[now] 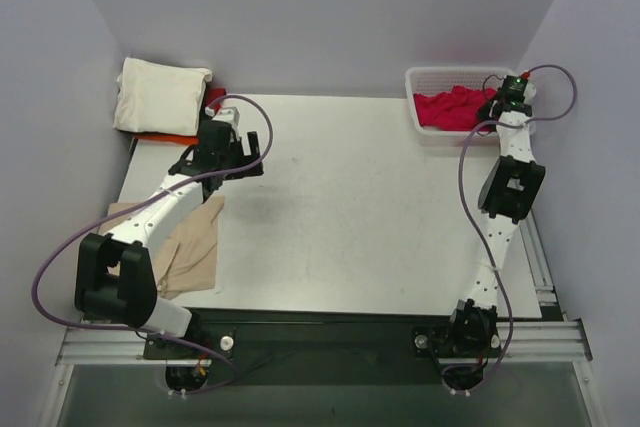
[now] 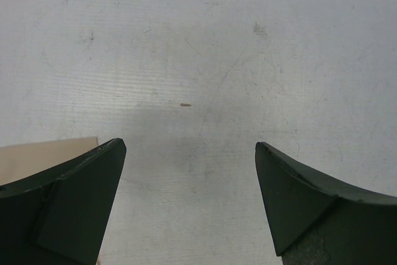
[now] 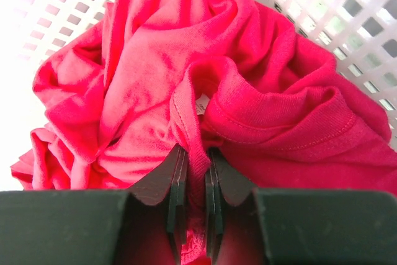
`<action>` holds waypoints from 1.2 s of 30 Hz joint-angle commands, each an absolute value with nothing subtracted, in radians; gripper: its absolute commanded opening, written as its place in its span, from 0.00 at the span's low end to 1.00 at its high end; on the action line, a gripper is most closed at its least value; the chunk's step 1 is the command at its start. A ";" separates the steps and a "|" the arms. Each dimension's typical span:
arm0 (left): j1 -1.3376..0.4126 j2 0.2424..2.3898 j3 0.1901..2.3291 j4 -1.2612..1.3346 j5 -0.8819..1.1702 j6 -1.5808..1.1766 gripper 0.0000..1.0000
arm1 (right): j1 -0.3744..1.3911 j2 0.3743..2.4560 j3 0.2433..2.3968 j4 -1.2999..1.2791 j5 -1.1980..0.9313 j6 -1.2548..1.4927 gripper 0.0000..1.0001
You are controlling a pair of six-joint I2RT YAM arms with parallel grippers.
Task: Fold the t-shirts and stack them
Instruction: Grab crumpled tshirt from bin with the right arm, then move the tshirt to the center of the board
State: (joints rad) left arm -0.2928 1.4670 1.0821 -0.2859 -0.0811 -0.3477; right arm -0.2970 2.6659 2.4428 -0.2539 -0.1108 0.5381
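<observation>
right arm [image 1: 505,187] stretched to far-right basket [image 3: 347,10], right gripper [image 3: 195,153] pinched tight on crimson t-shirt [image 3: 248,103] fold, left arm [image 1: 150,217] bent low, left gripper [image 2: 189,147] fingers wide apart over table [image 2: 186,60]

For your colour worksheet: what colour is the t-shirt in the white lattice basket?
The t-shirt is bright crimson-red, shown best in the right wrist view.

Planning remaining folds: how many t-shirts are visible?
5: a cream one folded far-left, an orange one and a red one under it, a tan one near-left, a crimson one in the basket. More may be hidden.
</observation>
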 commanded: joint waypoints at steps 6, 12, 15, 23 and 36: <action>-0.308 1.468 1.114 -0.232 -0.081 -0.348 0.97 | -0.221 2.525 2.427 -0.154 -0.097 0.445 0.00; -0.314 1.444 1.085 -0.224 -0.083 -0.350 0.97 | -0.155 2.435 2.441 -0.111 -0.035 0.365 0.00; -0.318 1.422 1.066 -0.222 -0.083 -0.348 0.97 | -0.137 2.393 2.445 -0.106 -0.017 0.347 0.00; -0.322 1.365 1.028 -0.215 -0.083 -0.336 0.98 | -0.072 2.231 2.402 -0.104 0.030 0.235 0.00; -0.324 1.312 0.996 -0.196 -0.078 -0.337 0.97 | 0.133 1.958 2.335 -0.109 0.106 -0.029 0.00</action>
